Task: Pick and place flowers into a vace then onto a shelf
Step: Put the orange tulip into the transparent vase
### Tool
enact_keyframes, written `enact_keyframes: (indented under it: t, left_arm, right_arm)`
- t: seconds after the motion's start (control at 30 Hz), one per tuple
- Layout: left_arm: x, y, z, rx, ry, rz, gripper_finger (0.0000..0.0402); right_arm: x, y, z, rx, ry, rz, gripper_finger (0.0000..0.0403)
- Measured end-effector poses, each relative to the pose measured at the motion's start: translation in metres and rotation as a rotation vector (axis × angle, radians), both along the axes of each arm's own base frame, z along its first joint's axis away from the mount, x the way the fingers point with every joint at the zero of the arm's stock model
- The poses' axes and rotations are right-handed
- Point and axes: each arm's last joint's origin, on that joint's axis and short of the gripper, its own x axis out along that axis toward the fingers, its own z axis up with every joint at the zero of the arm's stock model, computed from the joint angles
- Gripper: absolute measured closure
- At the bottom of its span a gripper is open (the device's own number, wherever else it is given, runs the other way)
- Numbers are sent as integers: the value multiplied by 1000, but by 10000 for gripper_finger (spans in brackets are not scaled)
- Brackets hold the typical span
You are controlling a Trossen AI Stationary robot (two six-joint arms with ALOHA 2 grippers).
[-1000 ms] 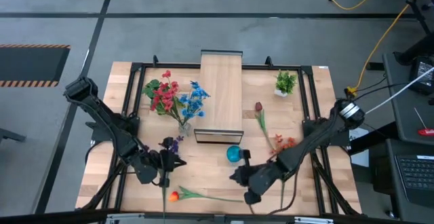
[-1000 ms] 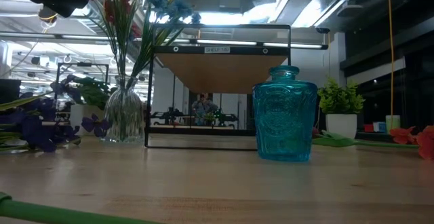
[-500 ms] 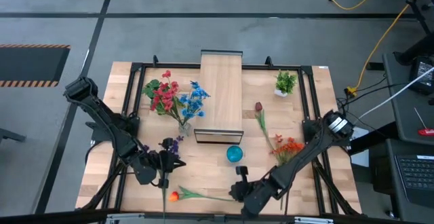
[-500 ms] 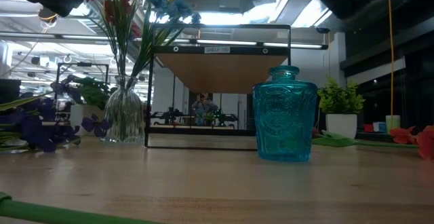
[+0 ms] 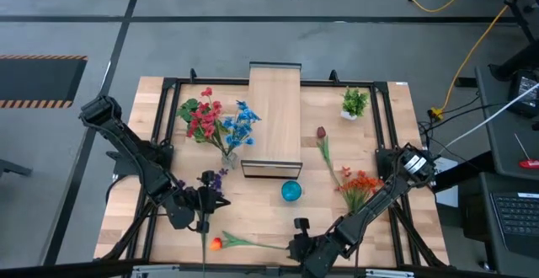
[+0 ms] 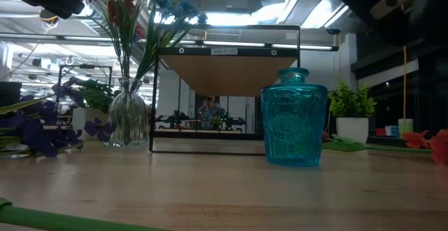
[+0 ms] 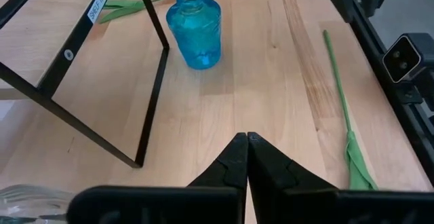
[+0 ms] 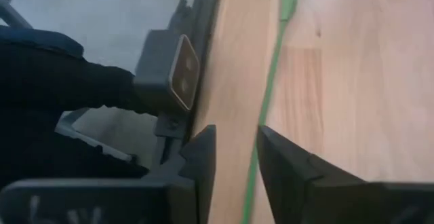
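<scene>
high view: long light-wood shelf on a thin black frame [image 5: 275, 114] sits upper centre of the wooden tabletop [image 5: 383, 219]. clear glass vase of red and blue blooms [image 5: 227, 154] stands just left of the shelf's near end; small blue glass vase [image 5: 291, 191] stands below that end, empty.

left gripper [image 5: 208, 200] at lower left beside the loose purple flowers [image 5: 210, 179], fingers pressed together, nothing between them.

right gripper [image 5: 296, 242] at the bottom edge, right of centre, fingers apart either side of the long green stem of the orange-bloomed flower [image 5: 253, 244], which lies flat on the table.

dark red tulip [image 5: 322, 143] and orange flowers [image 5: 359, 182] lie right of centre.
</scene>
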Motion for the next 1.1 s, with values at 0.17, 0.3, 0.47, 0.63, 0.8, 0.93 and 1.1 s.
enact_keyframes:
  t: [0.17,0.3,0.47,0.63,0.8,0.93,1.1]
  left_arm:
    - [0,0,0,-28,0,19,398]
    - [0,0,0,-30,0,21,396]
    - [0,0,-1,-26,5,22,396]
    - [-1,1,-1,-31,5,27,396]
    - [-1,1,-1,-27,2,33,396]
    - [-1,1,-1,-26,2,34,396]
    - [-1,1,-1,-24,3,35,396]
  right_arm:
    - [0,2,1,10,-16,7,270]
    - [1,3,-11,-22,-1,-1,268]
    - [3,4,-36,-66,32,-11,267]
    - [5,3,-52,-91,53,-20,267]
    - [6,3,-57,-118,40,-47,267]
    - [6,1,-58,-133,52,-69,273]
    - [5,-1,-59,-144,61,-81,318]
